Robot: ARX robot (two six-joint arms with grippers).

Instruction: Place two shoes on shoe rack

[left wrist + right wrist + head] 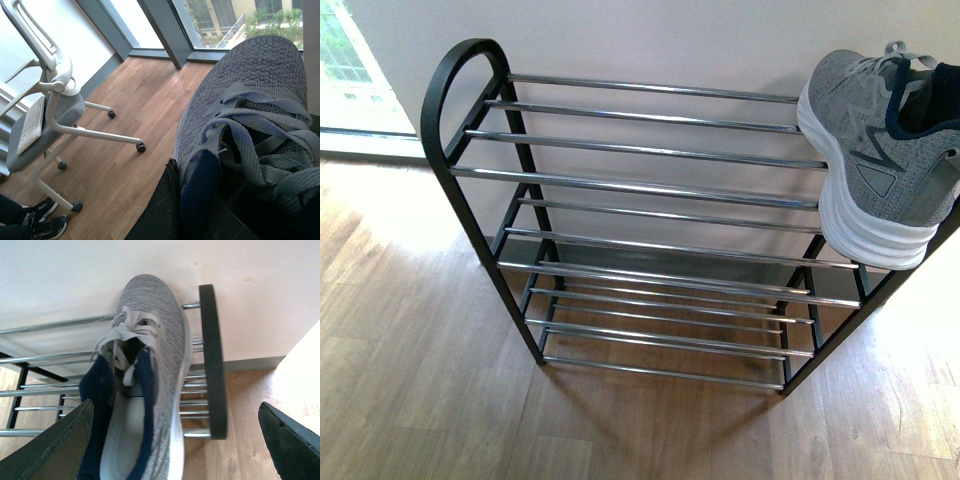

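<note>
One grey knit sneaker (880, 150) with a white sole rests on the right end of the shoe rack's (640, 150) top tier, toe toward the wall. In the right wrist view this sneaker (150, 370) lies beside the rack's black end frame (212, 360). My right gripper (176, 407) hangs open over its heel, one finger (55, 450) on each side, touching nothing. A second grey knit sneaker (250, 110) fills the left wrist view, held above the wooden floor. My left gripper (195, 200) is shut on its dark blue collar. Neither arm shows in the front view.
The rack stands against a pale wall (670, 40) on wooden flooring (420, 380); its lower chrome tiers hold nothing. Near the left arm are a white wheeled chair (55, 110), a floor-length window (150, 25) and someone's black shoes (45, 220).
</note>
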